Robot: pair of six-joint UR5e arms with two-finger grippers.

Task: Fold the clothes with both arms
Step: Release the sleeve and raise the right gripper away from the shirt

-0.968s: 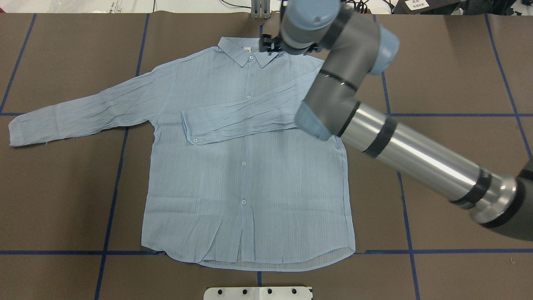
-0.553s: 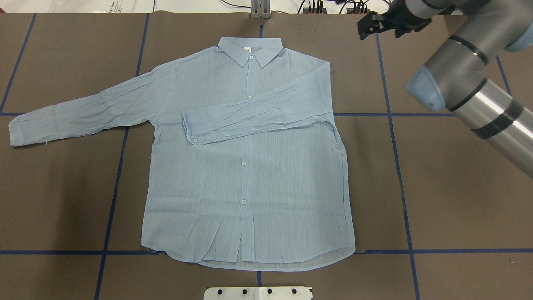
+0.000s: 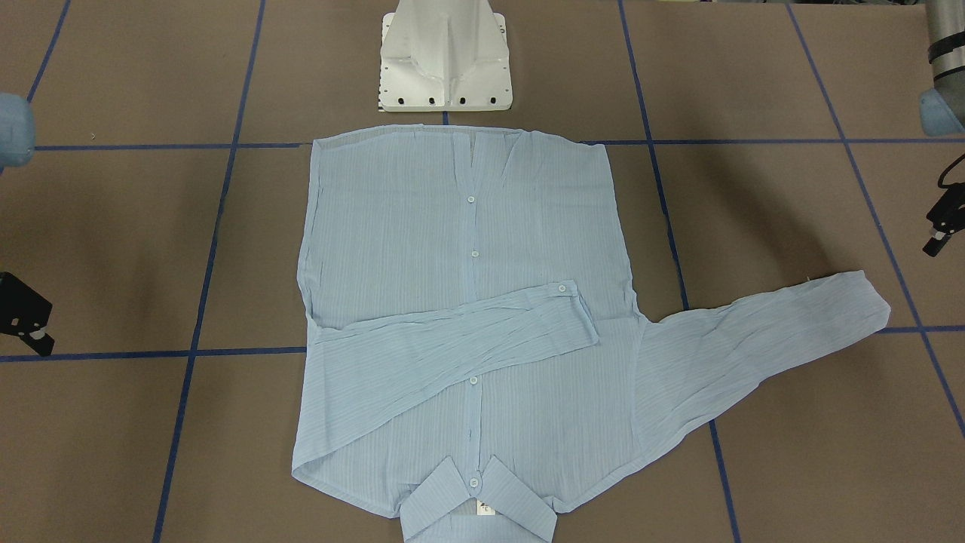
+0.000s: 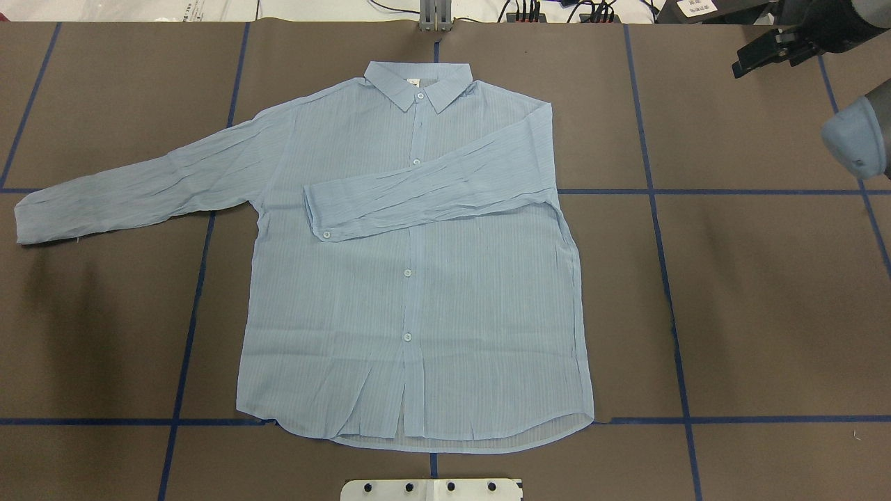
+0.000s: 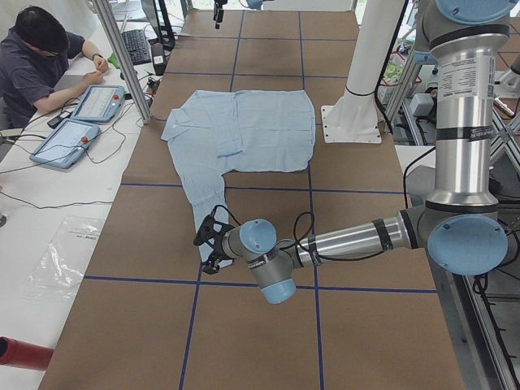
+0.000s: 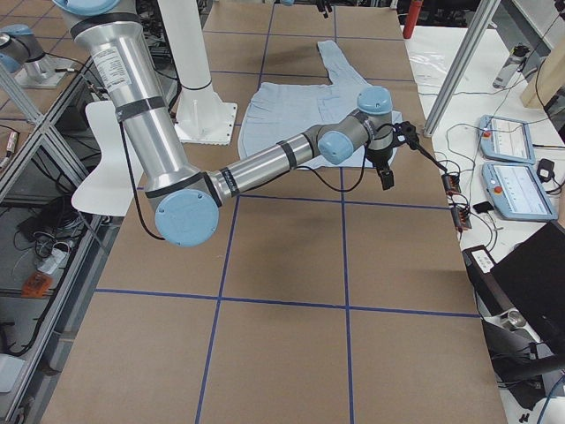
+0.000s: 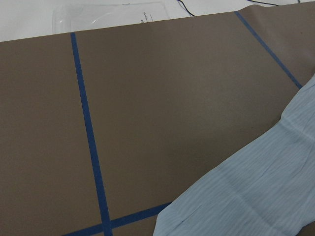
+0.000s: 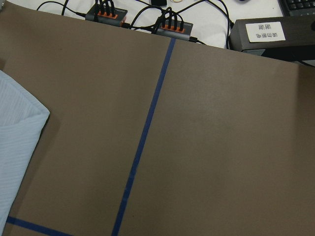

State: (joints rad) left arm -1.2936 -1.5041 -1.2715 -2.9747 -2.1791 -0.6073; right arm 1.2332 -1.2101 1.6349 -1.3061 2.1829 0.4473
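The light-blue shirt [image 4: 418,292] lies flat and buttoned on the brown table, collar at the far edge. One sleeve [image 4: 431,191] is folded across the chest. The other sleeve [image 4: 139,191] stretches out to the overhead view's left. My right gripper [image 4: 766,52] hangs off the shirt near the far right corner, open and holding nothing. My left gripper [image 3: 942,219] shows only in part at the front-facing view's right edge, just beyond the outstretched cuff [image 3: 867,298]. It is open. The left wrist view shows that sleeve [image 7: 256,196] below.
The white pedestal base [image 3: 445,56] stands right behind the shirt's hem. Power strips with cables [image 8: 170,25] and a black labelled box [image 8: 268,34] line the far edge. A person [image 5: 41,57] sits at a side table with tablets [image 5: 77,122].
My right arm has swung away from the collar to the far right and off the shirt. The shirt has not moved.
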